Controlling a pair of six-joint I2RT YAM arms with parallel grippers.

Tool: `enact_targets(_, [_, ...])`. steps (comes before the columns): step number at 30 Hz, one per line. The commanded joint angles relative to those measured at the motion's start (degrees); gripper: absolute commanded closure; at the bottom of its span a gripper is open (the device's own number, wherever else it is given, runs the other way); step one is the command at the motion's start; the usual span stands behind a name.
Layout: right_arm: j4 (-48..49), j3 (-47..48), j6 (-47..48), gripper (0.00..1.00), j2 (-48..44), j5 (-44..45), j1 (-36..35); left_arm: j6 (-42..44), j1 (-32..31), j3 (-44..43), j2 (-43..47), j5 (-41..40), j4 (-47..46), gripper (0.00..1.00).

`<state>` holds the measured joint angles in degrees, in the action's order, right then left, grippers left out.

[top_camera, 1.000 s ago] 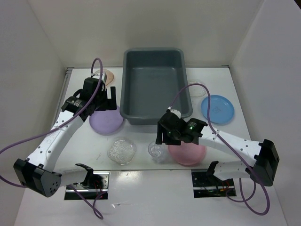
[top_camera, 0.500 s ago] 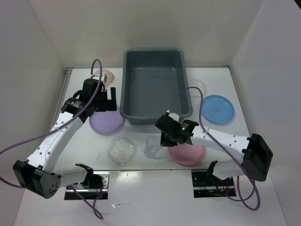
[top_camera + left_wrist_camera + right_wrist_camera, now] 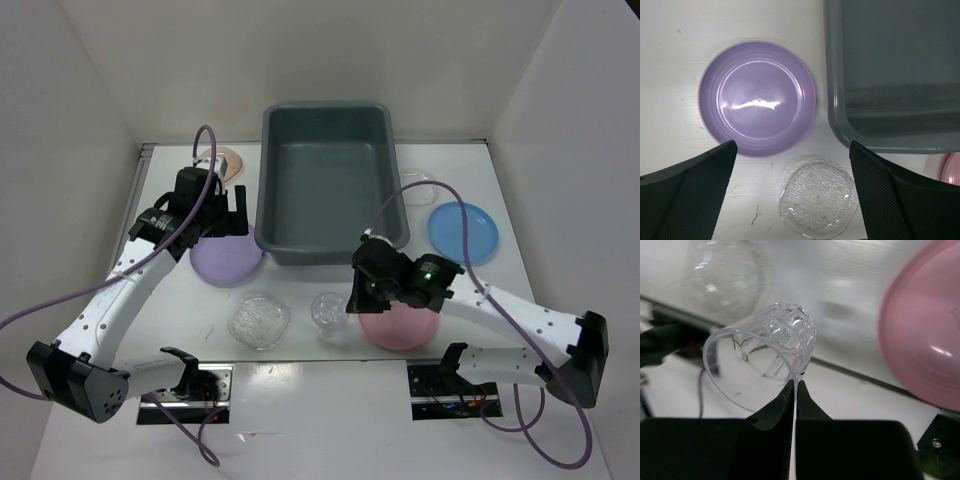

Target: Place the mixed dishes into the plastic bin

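The plastic bin (image 3: 325,190) sits far centre on the worktop (image 3: 195,310). The left claw (image 3: 238,212), spread wide, hangs over the lilac plate (image 3: 222,265), at its far edge. The right claw (image 3: 352,300) meets the right rim of the clear cup (image 3: 327,311), just left of the pink plate (image 3: 402,330). A textured dish (image 3: 259,321) lies left of the cup, and the blue plate (image 3: 463,232) lies at the right.

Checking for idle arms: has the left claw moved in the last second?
No. The left claw sits where it was, above the lilac plate's far edge, just left of the bin.

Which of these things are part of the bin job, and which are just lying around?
Job: plastic bin, lilac plate, pink plate, blue plate, peach dish, textured clear dish, second clear dish, clear cup in right gripper.
Lying about: purple cables, base plates.
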<state>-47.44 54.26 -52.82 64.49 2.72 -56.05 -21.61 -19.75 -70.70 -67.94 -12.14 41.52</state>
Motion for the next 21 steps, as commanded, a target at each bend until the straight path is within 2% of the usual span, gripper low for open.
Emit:
enact_targets(1, [-3.3, 11.2, 4.7, 1.0, -5.1, -7.5, -0.2, -0.5, -0.1, 0.3, 1.4, 0.3, -2.0, 0.0])
enact_targets(6, [-6.3, 30.7, 7.6, 1.0, -2.5, 0.8, 0.3, -0.5, -0.1, -0.8, 0.9, 0.3, -2.0, 0.0])
enact_targets(7, [-7.0, 35.2, 8.6, 1.0, 1.0, 5.1, 0.9, -0.5, -0.1, -0.8, 0.9, 0.3, -2.0, 0.0])
enact_targets(10, [-5.0, 41.3, 14.1, 1.0, 7.0, 9.5, 4.0, -0.5, -0.1, -0.8, 0.9, -0.3, -2.0, 0.0])
enact_targets(15, [0.0, 43.2, 21.9, 1.0, 18.0, 8.3, 17.1, -0.5, -0.1, -0.8, 1.5, -0.8, -1.4, 0.0])
enact_targets(16, [0.7, 43.2, 21.9, 1.0, 19.3, 7.7, 21.9, -0.5, -0.1, -0.2, 2.0, -0.8, -1.4, 0.0])
enact_targets(21, [6.2, 40.0, 24.9, 1.0, 27.0, 4.8, 30.0, -1.8, -0.1, 0.9, 4.0, -1.3, -1.4, 0.0])
